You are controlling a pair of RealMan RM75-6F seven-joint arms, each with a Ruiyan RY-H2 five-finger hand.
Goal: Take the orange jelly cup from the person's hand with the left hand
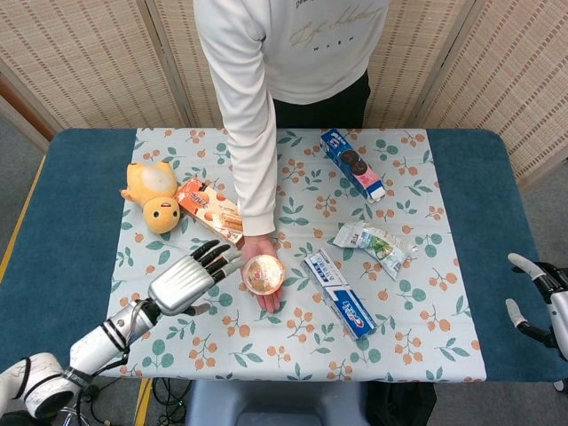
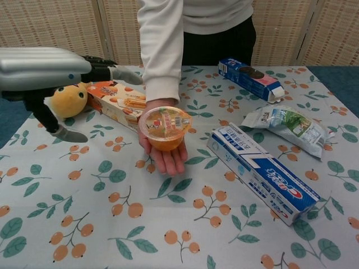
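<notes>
Tablecloth (image 1: 222,346) with one orange jelly cup (image 1: 264,273), one left hand (image 1: 184,282).

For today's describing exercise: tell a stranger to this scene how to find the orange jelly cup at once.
Start at the person in the white top behind the table and follow their sleeve down to the upturned palm over the leaf-print tablecloth. The orange jelly cup sits on that palm. It is the only round item; its neighbours, the biscuit box and toothpaste box, are long and flat.

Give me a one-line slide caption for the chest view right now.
Left hand, fingers apart, reaches toward the orange jelly cup resting on the person's hand.
</notes>
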